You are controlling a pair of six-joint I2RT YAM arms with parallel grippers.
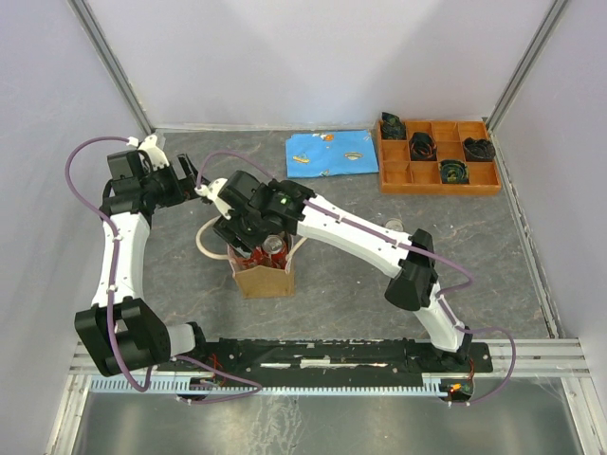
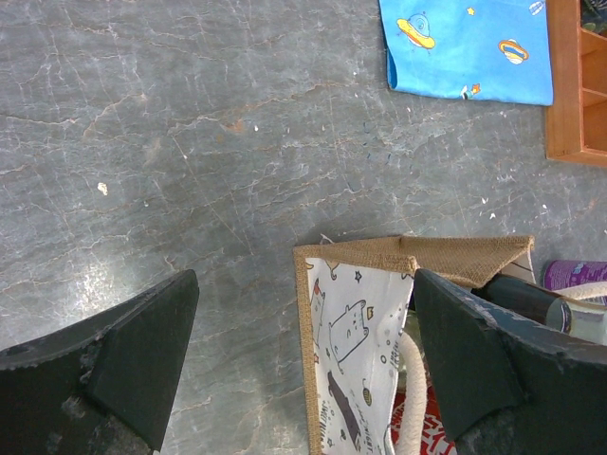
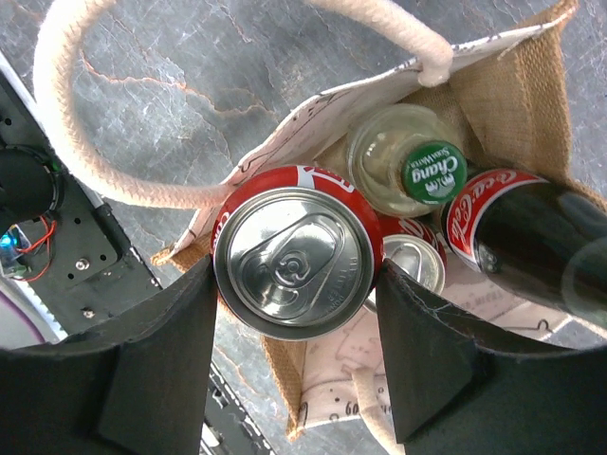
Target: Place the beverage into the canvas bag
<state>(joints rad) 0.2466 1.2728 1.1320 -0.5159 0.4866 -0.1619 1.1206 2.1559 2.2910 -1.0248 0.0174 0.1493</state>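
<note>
Right wrist view looks straight down on a red can (image 3: 296, 251), the beverage, clamped by its sides between the two dark fingers of the right gripper (image 3: 296, 318). The jaws are closed only as far as the can's width allows. The can hangs upright over the mouth of the canvas bag (image 3: 503, 85), toward the bag's pale printed side, and its outline overlaps that side's rim rather than sitting squarely over the opening.

The bag is crowded. A green-capped bottle (image 3: 432, 172), a dark cola bottle (image 3: 531, 237) and a second can (image 3: 414, 265) already stand inside it, the second can just beside the held one and lower down.

The main risk, as I judge it, is a drop from this position. The can may catch the pale rim or land on the second can, then tip out of the bag or topple it (the bag is small and soft-sided). The cream handle (image 3: 85, 161) loops outward from the bag on the left side, and a finger could snag it on the way down or up. Shifting the can a little toward the bag's middle before lowering would ease this, though the free gap there looks narrow.

The left gripper (image 2: 305, 284) is spread fully wide and holds nothing. It sits beside the bag with one finger near the bag's burlap edge; whether it touches I cannot tell.
</note>
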